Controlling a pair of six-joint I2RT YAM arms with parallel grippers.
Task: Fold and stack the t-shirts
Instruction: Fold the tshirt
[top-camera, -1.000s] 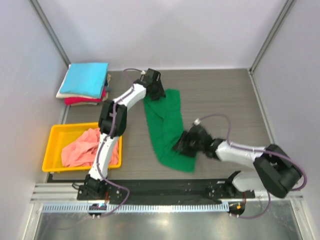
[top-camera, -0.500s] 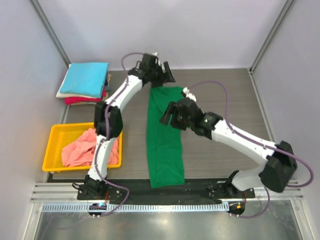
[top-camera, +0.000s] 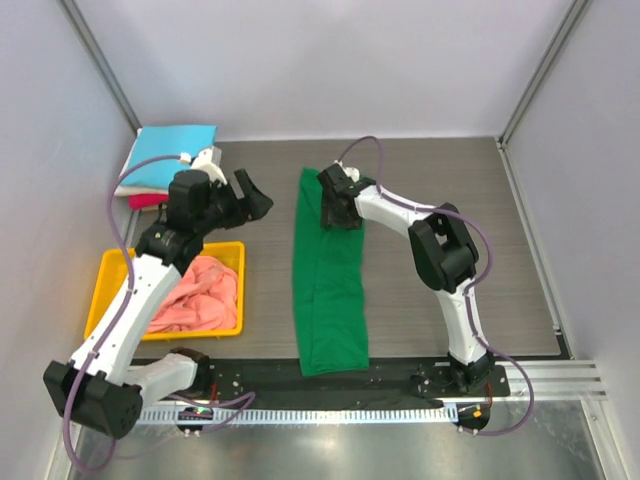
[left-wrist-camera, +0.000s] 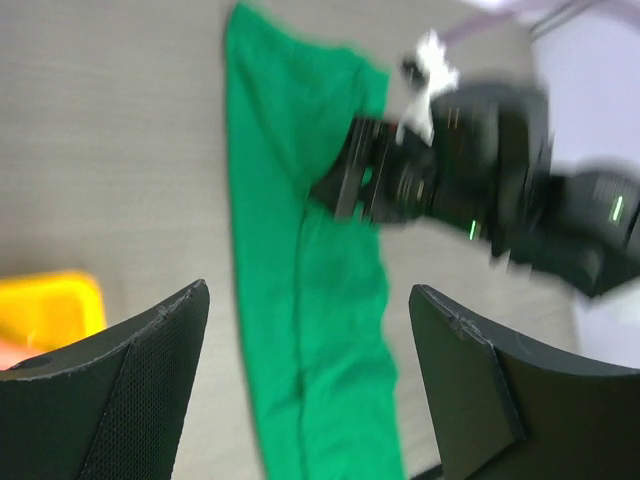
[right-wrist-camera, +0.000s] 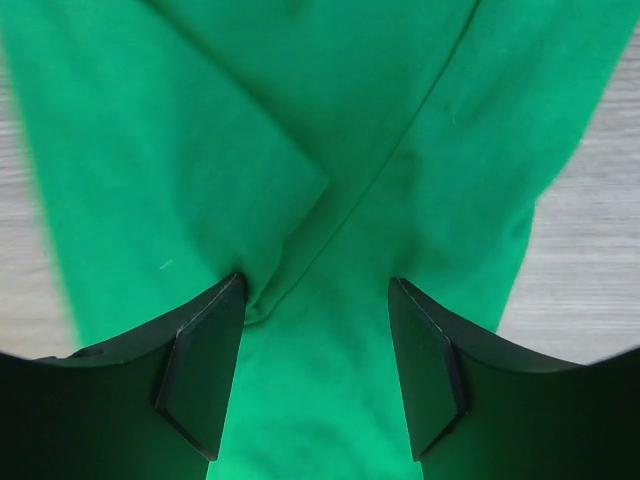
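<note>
The bright green t-shirt (top-camera: 328, 290) lies as a long narrow folded strip down the middle of the table. My right gripper (top-camera: 334, 208) is open and low on its far end; in the right wrist view the fingertips (right-wrist-camera: 203, 372) rest on the green cloth (right-wrist-camera: 330, 130) where two folded flaps cross. My left gripper (top-camera: 251, 194) is open and empty, raised left of the shirt; its view shows the green strip (left-wrist-camera: 300, 290) and the right arm (left-wrist-camera: 480, 190). A salmon-pink shirt (top-camera: 195, 295) lies crumpled in the yellow tray (top-camera: 110, 275). A sky-blue shirt (top-camera: 170, 155) tops a folded stack.
The folded stack sits at the far left corner, with cream and red (top-camera: 145, 201) layers under the blue. The yellow tray stands at the left, its corner in the left wrist view (left-wrist-camera: 45, 310). Grey walls close the table's sides and back.
The green shirt went from a crooked shape to a straight strip. My left gripper drew back left from the shirt's far end. My right gripper moved up to the far end.
</note>
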